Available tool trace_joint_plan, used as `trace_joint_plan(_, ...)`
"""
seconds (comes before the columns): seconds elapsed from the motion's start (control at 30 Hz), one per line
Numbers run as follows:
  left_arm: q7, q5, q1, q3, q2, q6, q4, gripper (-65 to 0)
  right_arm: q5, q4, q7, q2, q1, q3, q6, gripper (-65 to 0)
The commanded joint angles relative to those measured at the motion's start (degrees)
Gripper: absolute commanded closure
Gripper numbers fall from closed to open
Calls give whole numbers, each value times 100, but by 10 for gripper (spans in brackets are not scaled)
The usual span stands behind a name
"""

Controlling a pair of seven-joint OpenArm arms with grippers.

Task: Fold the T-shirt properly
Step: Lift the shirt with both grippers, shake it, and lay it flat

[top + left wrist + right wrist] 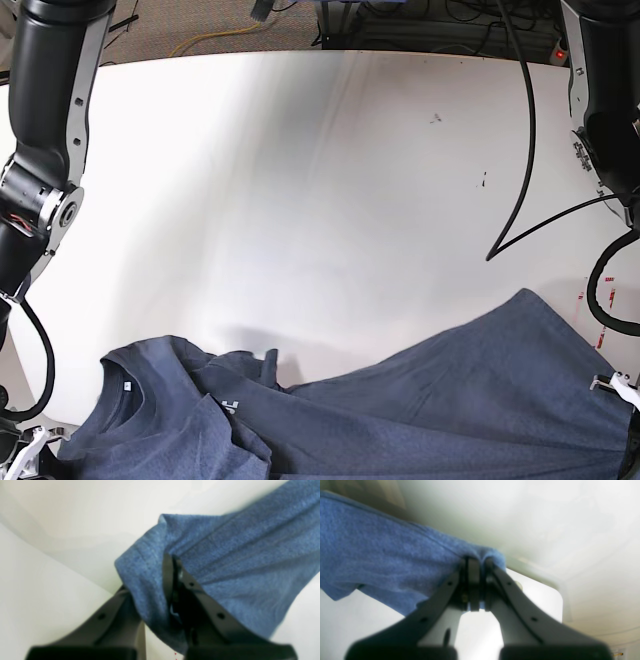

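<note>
- T-shirt (400, 400) hangs rumpled from both grippers above the white table (300, 180), collar toward the base view's left, hem end toward its right, with bunched cloth in the middle.
- My left gripper (172, 562) is clamped on a hemmed edge of the cloth; the wrist view shows the jaws pressed together with fabric folded over one finger and pleats fanning away from the pinch.
- My right gripper (476, 562) is likewise closed tight on a bunched edge, the cloth draping off to the side of it.
- Neither gripper shows fully in the base view, so I cannot tell exactly which corners I hold.
- I judge the step in hand is lifting and spreading the shirt, so the fold has a flat start.
- To do it well I would raise both ends level and draw them apart until the pleats vanish, without jerking.
- I would keep the pull even, since a thin pinch on soft cotton may slip.
- I would lay it down with the collar flat and the sleeves untucked before any fold.
</note>
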Motion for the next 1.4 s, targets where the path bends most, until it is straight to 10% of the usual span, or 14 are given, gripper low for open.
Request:
trace_joint_plan(0.0, -62, 121, -175, -4, -84, 39, 51, -10, -82, 72, -28, 99, 163, 27, -14, 0)
trace_joint_plan(1.37, -185, -248, 6049, -1033, 83, -295, 569, -10, 1721, 1558, -301, -447, -6642, 2225, -14, 0)
